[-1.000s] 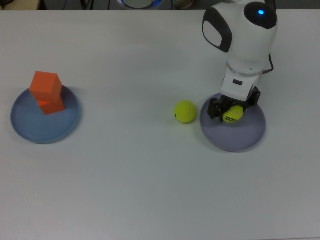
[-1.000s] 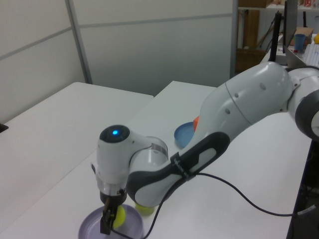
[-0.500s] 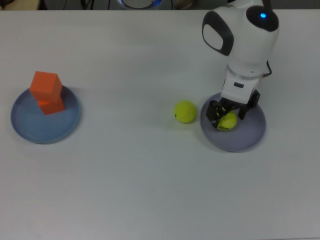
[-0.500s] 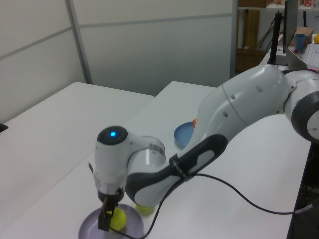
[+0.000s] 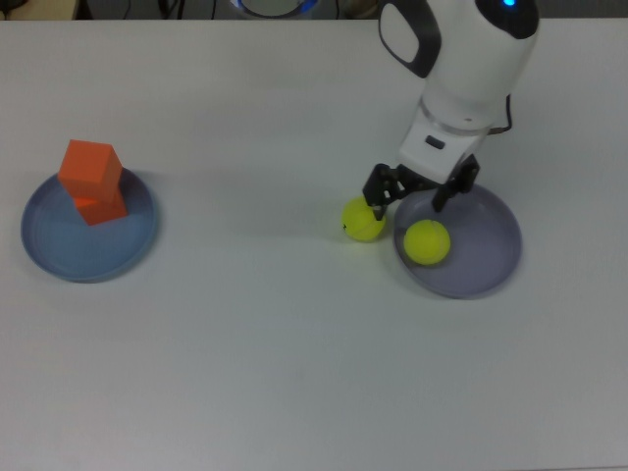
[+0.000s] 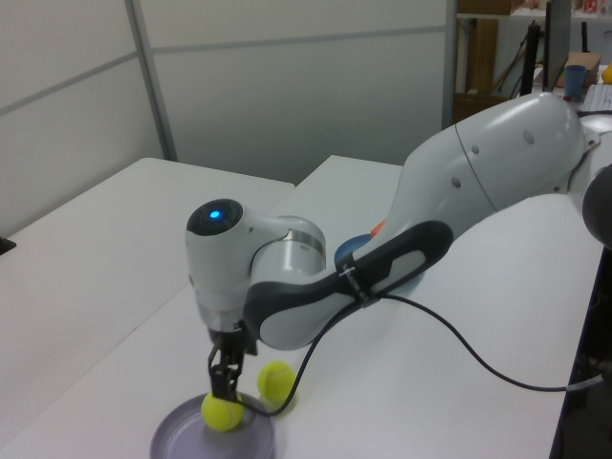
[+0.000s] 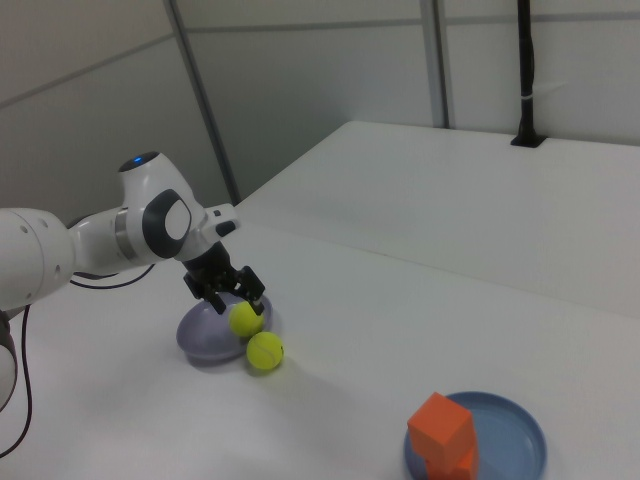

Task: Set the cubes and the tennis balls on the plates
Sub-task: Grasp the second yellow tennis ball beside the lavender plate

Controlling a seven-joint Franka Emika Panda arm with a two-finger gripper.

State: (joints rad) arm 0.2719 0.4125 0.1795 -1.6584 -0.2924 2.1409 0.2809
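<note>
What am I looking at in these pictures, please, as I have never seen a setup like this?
The white machine is a robot arm with a two-finger pincer at its end. Three fixed cameras film the same white table: the top view looks straight down, and the left and right views look from two other sides.

On the table are two plates. The blue plate holds two orange cubes, one stacked on the other. The lavender-grey plate holds one tennis ball. A second tennis ball lies on the table just beside that plate, on the top view's left.

The pincer is open and holds nothing; it hangs above the rim of the lavender-grey plate, between the two balls.
</note>
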